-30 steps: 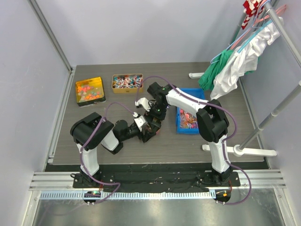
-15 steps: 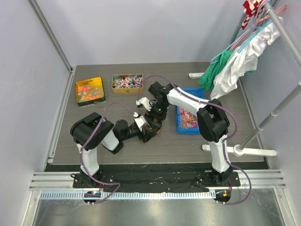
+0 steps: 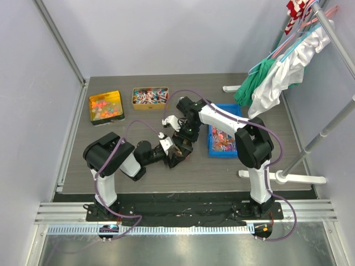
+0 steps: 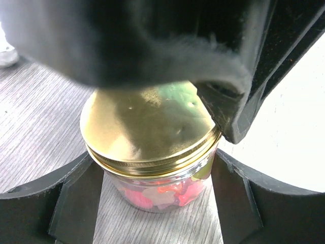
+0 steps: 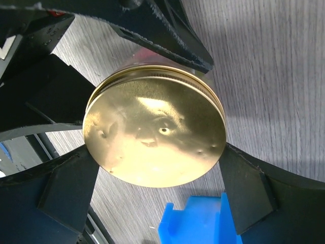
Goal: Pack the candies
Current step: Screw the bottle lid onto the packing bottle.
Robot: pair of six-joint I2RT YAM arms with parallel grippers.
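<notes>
Gold metal forms the lid (image 4: 147, 122) on a small glass jar (image 4: 127, 190) at the centre of the left wrist frame. Through the glass show pink, red and pale candies (image 4: 167, 189). The left gripper (image 4: 155, 168) is closed on the jar, one black finger against the glass wall at each side, low in that frame.

From the right wrist view, the right gripper (image 5: 157, 150) hangs over the lid with its jaws spread wide, one pad at the lower left of the rim and one at the lower right. Whether those pads press the rim or stand just clear of it I cannot tell.

In the top view both arms meet at the middle of the grey wood-grain table (image 3: 111, 166), where they hide most of the jar. At the upper left stand two yellow tins: the left tin (image 3: 91, 110) holds orange and yellow gummies (image 3: 106, 106), the right tin (image 3: 150, 107) holds wrapped sweets (image 3: 148, 96). A blue tray (image 3: 227, 107) with more candies lies just right of centre.
</notes>
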